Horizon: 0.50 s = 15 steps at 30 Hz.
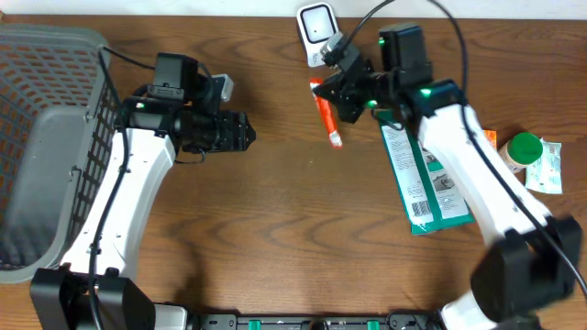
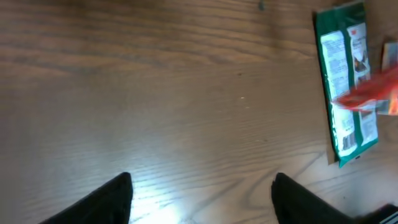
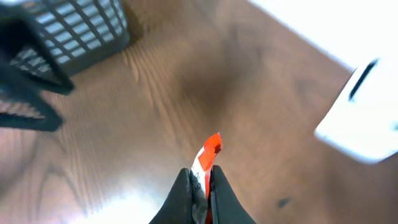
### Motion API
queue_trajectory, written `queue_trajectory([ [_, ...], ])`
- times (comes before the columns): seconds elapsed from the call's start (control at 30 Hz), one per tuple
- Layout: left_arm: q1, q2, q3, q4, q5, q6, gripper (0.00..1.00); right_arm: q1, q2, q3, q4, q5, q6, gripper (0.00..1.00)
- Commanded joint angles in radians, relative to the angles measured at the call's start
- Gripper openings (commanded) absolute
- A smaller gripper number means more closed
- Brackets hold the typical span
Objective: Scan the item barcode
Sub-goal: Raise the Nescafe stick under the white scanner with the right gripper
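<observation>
Brown wood-grain tabletop (image 1: 275, 229) bears a grey plastic mesh basket (image 1: 55, 55) at its left edge, while the right gripper (image 3: 200, 180) clamps a slim orange-red packet (image 1: 327, 117) and the left gripper (image 2: 202, 190) hangs with fingers apart.

A brown wooden table (image 1: 275, 229) with dark, flowing grain fills every view. Soft white glare lies on it between the left fingers (image 2: 112, 202) and just left of the right fingers (image 3: 180, 199). Beyond these, bright white borders the wood.
</observation>
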Motion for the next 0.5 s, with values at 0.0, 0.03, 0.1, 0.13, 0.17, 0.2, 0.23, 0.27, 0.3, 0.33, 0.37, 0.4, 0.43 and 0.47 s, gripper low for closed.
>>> queue_trajectory([
  [0.0,0.025,-0.004,0.014,-0.013,-0.009,-0.004,0.74,0.009,-0.104,0.000,-0.010,0.009,-0.183,0.01],
  [0.03,0.031,-0.004,0.014,-0.013,-0.009,-0.004,0.74,0.009,-0.122,0.000,-0.018,0.009,-0.216,0.01],
  [0.1,0.039,-0.004,0.014,-0.011,-0.011,-0.003,0.74,0.010,-0.154,0.000,-0.037,0.009,-0.293,0.01],
  [0.13,0.045,-0.004,0.014,-0.004,-0.047,-0.003,0.74,0.010,-0.177,0.000,-0.054,0.009,-0.351,0.01],
  [0.17,0.046,-0.004,0.014,0.000,-0.087,-0.003,0.74,0.010,-0.183,0.000,-0.055,0.008,-0.373,0.01],
  [0.2,0.046,-0.004,0.014,0.003,-0.132,-0.003,0.74,0.010,-0.188,0.000,-0.054,0.008,-0.407,0.01],
  [0.23,0.046,-0.004,0.014,0.004,-0.167,-0.003,0.74,0.010,-0.191,0.000,-0.053,0.008,-0.465,0.01],
  [0.27,0.046,-0.004,0.014,0.004,-0.193,-0.003,0.75,0.010,-0.191,0.000,-0.051,0.009,-0.530,0.01],
  [0.3,0.046,-0.004,0.014,0.003,-0.219,-0.003,0.75,0.010,-0.190,0.000,-0.047,0.009,-0.597,0.01],
  [0.33,0.046,-0.004,0.014,0.003,-0.235,-0.003,0.83,0.010,-0.186,0.000,-0.039,0.010,-0.657,0.01],
  [0.37,0.046,-0.004,0.014,0.003,-0.245,-0.004,0.84,0.010,-0.182,0.000,-0.024,0.009,-0.688,0.01],
  [0.4,0.046,-0.004,0.014,0.003,-0.245,-0.004,0.84,0.010,-0.178,0.000,-0.007,0.010,-0.704,0.01],
  [0.43,0.046,-0.004,0.014,0.003,-0.245,-0.003,0.84,0.010,-0.173,0.000,0.017,0.010,-0.711,0.01],
  [0.47,0.046,-0.004,0.014,0.003,-0.245,-0.004,0.84,0.010,-0.169,0.000,0.044,0.012,-0.713,0.01],
])
